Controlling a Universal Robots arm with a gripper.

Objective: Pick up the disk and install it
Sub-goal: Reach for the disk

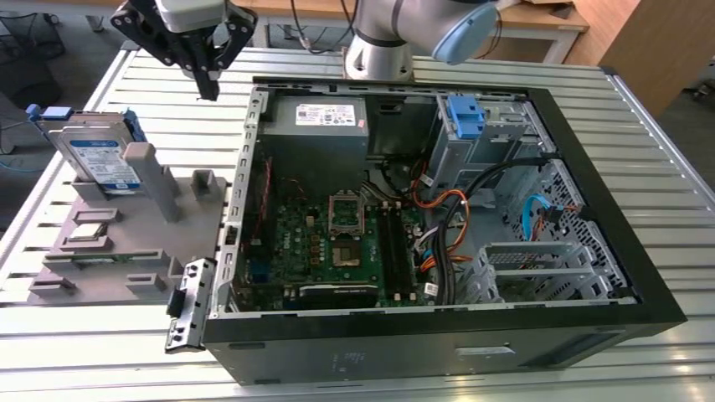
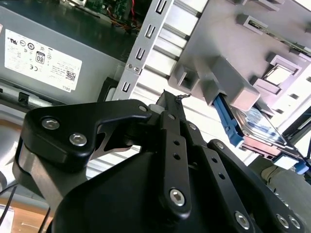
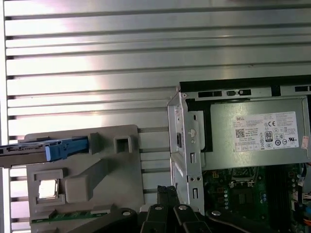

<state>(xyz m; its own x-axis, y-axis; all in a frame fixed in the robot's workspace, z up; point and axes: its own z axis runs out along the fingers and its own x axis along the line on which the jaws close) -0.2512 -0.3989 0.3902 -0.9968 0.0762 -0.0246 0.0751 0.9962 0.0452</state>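
The disk [image 1: 100, 159], a silver drive with a white and blue label in a blue carrier, stands on edge in a grey holder [image 1: 123, 243] at the exterior view's left. It appears edge-on in the first wrist view [image 3: 43, 149] and slotted into the holder in the second wrist view [image 2: 257, 124]. My gripper [image 1: 208, 86] hangs above the slatted table, between the holder and the open computer case [image 1: 447, 218], well apart from the disk. Its black fingers [image 2: 170, 104] are pressed together with nothing between them; their tips show in the first wrist view [image 3: 165, 190].
Inside the case are a grey power supply box [image 1: 324, 113], a green motherboard [image 1: 335, 243], cables, and a blue plastic caddy [image 1: 464, 117] at the drive bays. The slatted metal table [image 1: 146, 92] surrounds everything. Small parts sit in the grey holder's pockets.
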